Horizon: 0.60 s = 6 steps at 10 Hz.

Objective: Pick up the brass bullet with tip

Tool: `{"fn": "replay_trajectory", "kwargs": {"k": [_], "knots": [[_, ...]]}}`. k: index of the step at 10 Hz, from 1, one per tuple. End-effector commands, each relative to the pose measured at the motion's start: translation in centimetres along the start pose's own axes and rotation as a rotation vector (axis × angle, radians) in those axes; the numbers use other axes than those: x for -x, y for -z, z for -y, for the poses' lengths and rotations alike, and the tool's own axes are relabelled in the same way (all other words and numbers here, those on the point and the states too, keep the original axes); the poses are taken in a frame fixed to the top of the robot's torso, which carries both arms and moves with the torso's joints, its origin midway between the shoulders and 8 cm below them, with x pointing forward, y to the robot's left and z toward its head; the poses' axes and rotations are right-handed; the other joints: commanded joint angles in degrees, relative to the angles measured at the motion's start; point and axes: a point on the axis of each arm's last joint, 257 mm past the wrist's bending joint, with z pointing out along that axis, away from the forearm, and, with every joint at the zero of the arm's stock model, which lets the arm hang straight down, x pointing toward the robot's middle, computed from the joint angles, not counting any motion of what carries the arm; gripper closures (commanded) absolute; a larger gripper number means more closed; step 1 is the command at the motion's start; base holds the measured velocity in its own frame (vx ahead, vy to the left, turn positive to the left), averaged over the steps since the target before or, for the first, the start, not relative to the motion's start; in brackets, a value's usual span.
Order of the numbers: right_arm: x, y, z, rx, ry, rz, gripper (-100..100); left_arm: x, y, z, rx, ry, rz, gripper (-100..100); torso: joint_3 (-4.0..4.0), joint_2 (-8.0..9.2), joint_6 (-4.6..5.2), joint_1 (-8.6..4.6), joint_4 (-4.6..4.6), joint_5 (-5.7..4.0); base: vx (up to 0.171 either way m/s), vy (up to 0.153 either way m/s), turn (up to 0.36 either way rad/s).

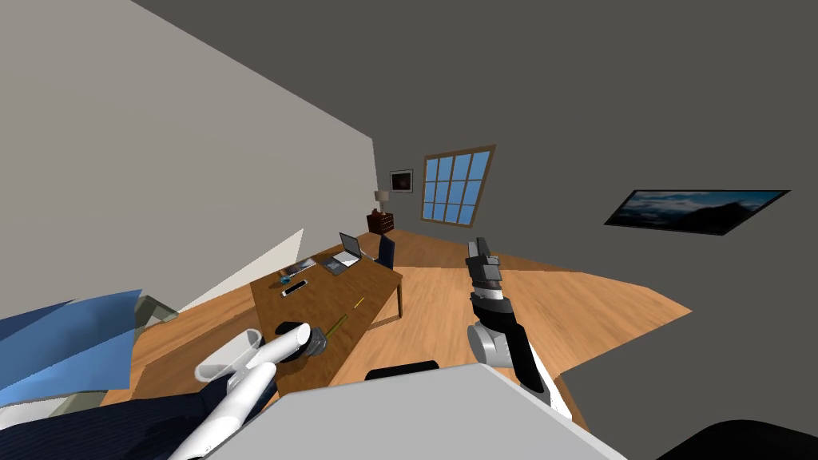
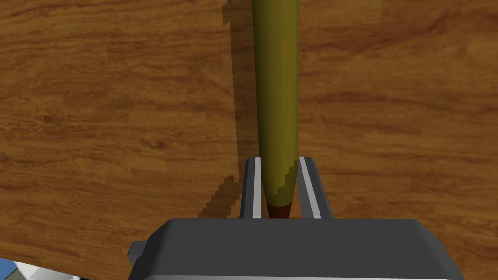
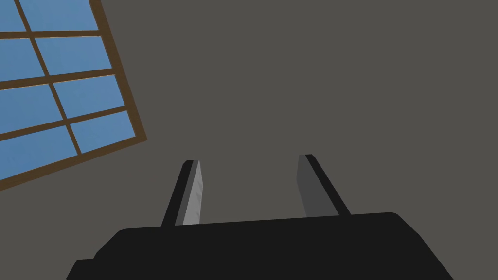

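The bullet point(image 2: 276, 97) is a long olive-brass rod with a dark red-brown tip, and the tip end sits down between my left gripper's fingers. My left gripper point(image 2: 278, 160) is shut on it, a blade pressing each side, above the wooden tabletop point(image 2: 121, 121). Its shadow falls just beside it; whether it touches the wood cannot be told. In the head view the left gripper point(image 1: 319, 342) is over the table's near end, and the bullet point(image 1: 337, 322) sticks out from it as a thin line. My right gripper point(image 3: 248, 163) is open, held up in the air to the right point(image 1: 479, 246).
On the brown table point(image 1: 375, 279) farther off are a laptop point(image 1: 345, 255), a white phone point(image 1: 293, 287), a small blue thing point(image 1: 285, 279) and a short yellow stick point(image 1: 359, 303). A dark chair point(image 1: 387, 251) stands at the far end. Open wood floor point(image 1: 559, 311) lies to the right.
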Motion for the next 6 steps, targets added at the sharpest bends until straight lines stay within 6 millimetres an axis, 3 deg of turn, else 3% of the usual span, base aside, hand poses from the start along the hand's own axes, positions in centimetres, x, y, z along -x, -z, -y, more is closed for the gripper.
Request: {"fn": "replay_trajectory", "kwargs": {"k": [1,5,6], "knots": [[0.0,0.0,0.0,0.0,0.0,0.0,0,0.01,0.6,0.38,0.003,-0.001,0.001,100,0.0,0.0,0.0,0.0,0.0,0.0,-0.009,-0.019,0.021],[0.0,0.0,0.0,0.0,0.0,0.0,0,-0.02,1.33,1.13,0.003,-0.006,0.0,100,0.06,0.1,-0.02,-0.14,0.02,-0.04,-0.014,-0.028,0.02],[0.0,0.0,0.0,0.0,0.0,0.0,0,-0.01,1.39,1.14,0.005,-0.006,0.001,0,0.04,0.06,0.0,-0.08,0.01,-0.01,0.0,0.0,0.0]]}}
